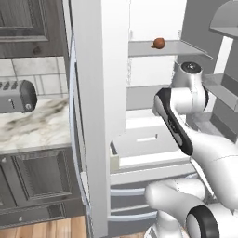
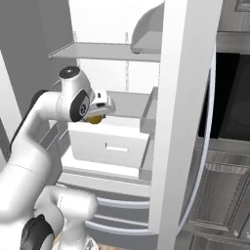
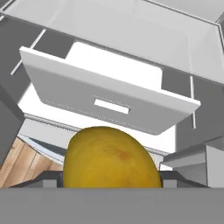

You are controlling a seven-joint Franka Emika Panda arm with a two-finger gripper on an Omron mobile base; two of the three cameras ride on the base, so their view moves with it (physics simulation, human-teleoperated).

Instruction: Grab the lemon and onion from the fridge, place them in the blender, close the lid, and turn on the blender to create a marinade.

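Lemon (image 3: 111, 157) in jaws, above open fridge drawer (image 3: 109, 98); onion (image 1: 159, 43) on shelf.

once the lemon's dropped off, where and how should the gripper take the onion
The onion sits alone on an upper fridge shelf, small and round, its tip apparently sideways. Probably best to come in level from the open front and close the fingers across its widest middle. The gripper now holds the lemon.
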